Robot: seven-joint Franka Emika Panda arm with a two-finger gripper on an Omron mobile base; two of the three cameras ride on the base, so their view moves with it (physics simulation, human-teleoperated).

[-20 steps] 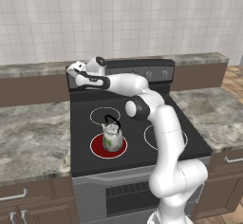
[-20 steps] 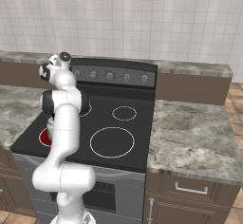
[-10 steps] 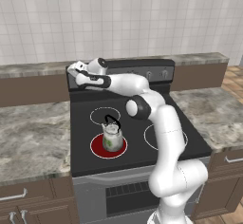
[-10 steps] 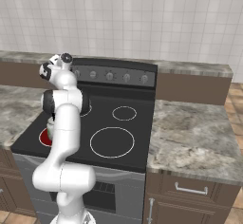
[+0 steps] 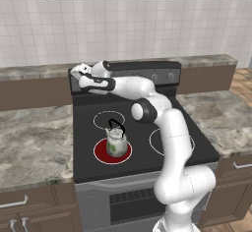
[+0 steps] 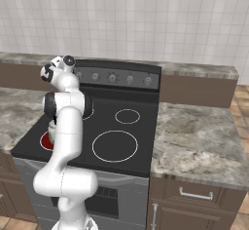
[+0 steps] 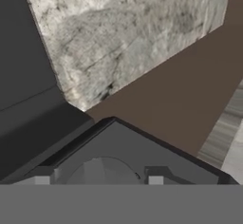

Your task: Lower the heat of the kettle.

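The kettle (image 5: 115, 141), small and silvery-grey with a black arched handle, stands on the red-glowing front-left burner (image 5: 101, 156) of the black stove. In the right base view the arm covers most of it, and a sliver of the red burner (image 6: 45, 141) shows. My gripper (image 5: 77, 73) (image 6: 46, 73) is stretched to the far left end of the stove's back control panel (image 5: 147, 73). In the hand view the gripper (image 7: 98, 181) is shut on a round grey knob (image 7: 102, 169), with the fingertips (image 7: 42, 181) on either side of it.
Several more knobs (image 6: 112, 78) line the back panel to the right of my hand. Three unlit burners (image 6: 115, 146) ring the stovetop. Granite counters (image 5: 29, 142) (image 6: 194, 141) flank the stove, with a brown backsplash ledge (image 7: 190, 90) beside the panel.
The hand has rolled slightly on the knob at the panel's left end. The kettle has not moved and its burner still glows red.
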